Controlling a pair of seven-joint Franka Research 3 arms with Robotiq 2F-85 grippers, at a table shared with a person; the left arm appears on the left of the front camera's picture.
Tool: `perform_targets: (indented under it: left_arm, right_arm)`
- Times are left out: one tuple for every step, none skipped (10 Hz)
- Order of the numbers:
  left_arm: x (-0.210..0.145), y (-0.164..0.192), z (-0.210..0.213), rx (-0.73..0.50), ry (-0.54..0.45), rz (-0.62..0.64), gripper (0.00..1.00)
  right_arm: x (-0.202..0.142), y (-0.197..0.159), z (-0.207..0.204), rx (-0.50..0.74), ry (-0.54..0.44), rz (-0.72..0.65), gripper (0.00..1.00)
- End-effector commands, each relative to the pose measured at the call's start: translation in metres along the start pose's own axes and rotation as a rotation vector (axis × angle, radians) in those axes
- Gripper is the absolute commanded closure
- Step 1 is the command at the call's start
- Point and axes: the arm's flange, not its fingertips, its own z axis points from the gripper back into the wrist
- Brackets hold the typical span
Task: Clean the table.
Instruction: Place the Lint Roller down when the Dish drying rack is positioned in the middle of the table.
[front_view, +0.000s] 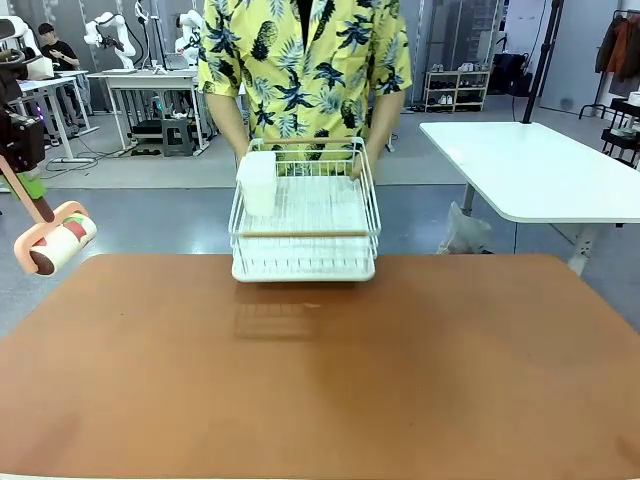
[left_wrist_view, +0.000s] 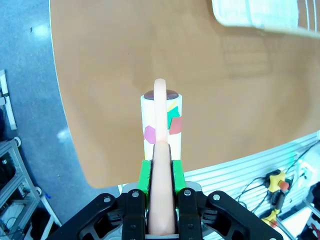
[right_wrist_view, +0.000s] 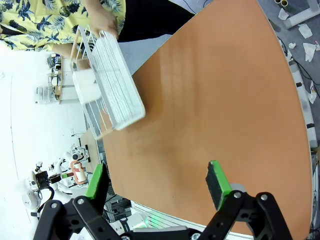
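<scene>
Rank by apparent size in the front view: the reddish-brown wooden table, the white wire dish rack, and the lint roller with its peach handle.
1. The reddish-brown table, clearly the largest.
2. The white wire dish rack, held by the person at the far edge.
3. The lint roller, smallest, though it hangs nearer the camera, clamped in the left gripper.

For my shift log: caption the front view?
Person's hands hold white wire dish rack at reddish-brown table edge; left gripper grips pink-handled lint roller.

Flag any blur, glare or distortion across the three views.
Front view: sharp, soft reflection of the dish rack on the table. Left wrist view: rack blurred at the top edge, lint roller crisp. Right wrist view: background beyond the table blown out white, wide-angle curving of the table edge.
</scene>
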Motion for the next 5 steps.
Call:
perform_targets:
  left_arm:
    - [0.0005,0.001,0.0072,0.005,0.014,0.001,0.79]
    - [0.0005,0.001,0.0072,0.005,0.014,0.001,0.79]
    - [0.0005,0.001,0.0072,0.005,0.014,0.001,0.79]
    - [0.0005,0.001,0.0072,0.005,0.014,0.001,0.79]
    - [0.0005,0.001,0.0072,0.005,0.014,0.001,0.79]
  right_arm:
    - [-0.0011,0.0017,0.0014,0.016,-0.002,0.001,0.0]
    - [-0.0011,0.0017,0.0014,0.016,-0.002,0.001,0.0]
    - [-0.0011,0.0017,0.0014,0.016,-0.002,0.001,0.0]
    - [-0.0011,0.0017,0.0014,0.016,-0.002,0.001,0.0]
    - [-0.0011,0.0017,0.0014,0.016,-0.002,0.001,0.0]
